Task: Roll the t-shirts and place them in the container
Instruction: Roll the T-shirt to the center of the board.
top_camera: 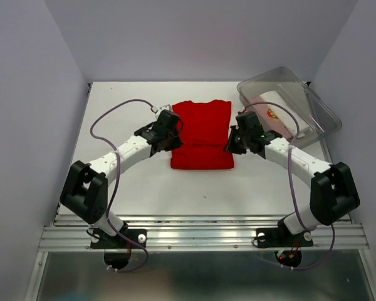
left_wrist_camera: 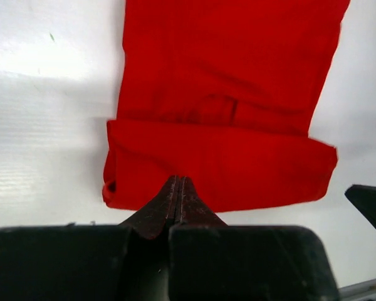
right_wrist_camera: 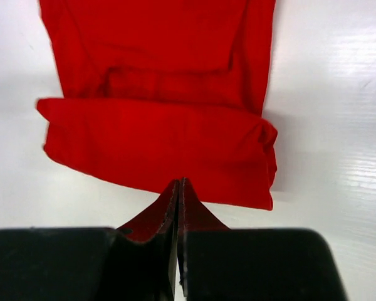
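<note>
The bright red t-shirt point(top_camera: 202, 128) lies folded into a long strip in the middle of the table, its near end turned up into a thick roll point(left_wrist_camera: 225, 166) point(right_wrist_camera: 163, 150). My left gripper point(top_camera: 173, 128) point(left_wrist_camera: 177, 180) is over the shirt's left edge, fingers pressed together, tips at the roll's near edge. My right gripper point(top_camera: 236, 139) point(right_wrist_camera: 179, 182) is over the right edge, likewise shut at the roll's near edge. No cloth shows between either pair of fingers. A white roll point(top_camera: 271, 99) and a pale pink roll with red print point(top_camera: 281, 119) lie in the bin.
A clear plastic bin point(top_camera: 319, 110) stands at the back right, close behind the right gripper. White tabletop point(top_camera: 131, 182) surrounds the shirt. Grey walls close in the left, right and back. A metal rail point(top_camera: 200, 235) runs along the near edge by the arm bases.
</note>
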`<state>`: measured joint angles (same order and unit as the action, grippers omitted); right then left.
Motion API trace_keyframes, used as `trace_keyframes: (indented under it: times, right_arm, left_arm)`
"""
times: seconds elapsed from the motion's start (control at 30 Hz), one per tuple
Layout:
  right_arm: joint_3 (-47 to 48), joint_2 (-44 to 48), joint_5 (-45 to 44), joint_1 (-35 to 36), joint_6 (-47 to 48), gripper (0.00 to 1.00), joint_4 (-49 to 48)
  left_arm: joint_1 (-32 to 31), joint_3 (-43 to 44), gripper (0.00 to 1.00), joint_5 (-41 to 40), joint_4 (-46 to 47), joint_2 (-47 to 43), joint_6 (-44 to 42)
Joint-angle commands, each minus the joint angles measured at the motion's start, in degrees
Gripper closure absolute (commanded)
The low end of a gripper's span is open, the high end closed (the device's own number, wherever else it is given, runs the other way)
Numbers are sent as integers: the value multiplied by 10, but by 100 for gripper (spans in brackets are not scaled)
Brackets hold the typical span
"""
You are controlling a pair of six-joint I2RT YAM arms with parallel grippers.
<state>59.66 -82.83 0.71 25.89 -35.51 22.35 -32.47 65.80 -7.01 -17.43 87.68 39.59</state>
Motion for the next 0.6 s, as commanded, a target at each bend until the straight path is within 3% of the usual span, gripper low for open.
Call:
trace_keyframes:
  times: [0.0, 0.27, 0.57]
  right_arm:
    - [-15, -45, 6, 11, 4, 98, -31]
    - [-13, -145, -51, 11, 22, 97, -40]
    - [-65, -150, -46, 11, 20, 98, -60]
  left_arm:
    - [-11, -40, 100, 18, 19, 18, 26]
    - [-12, -51, 100, -15, 46, 110, 8]
    - [-11, -80, 100, -7, 64, 123, 3]
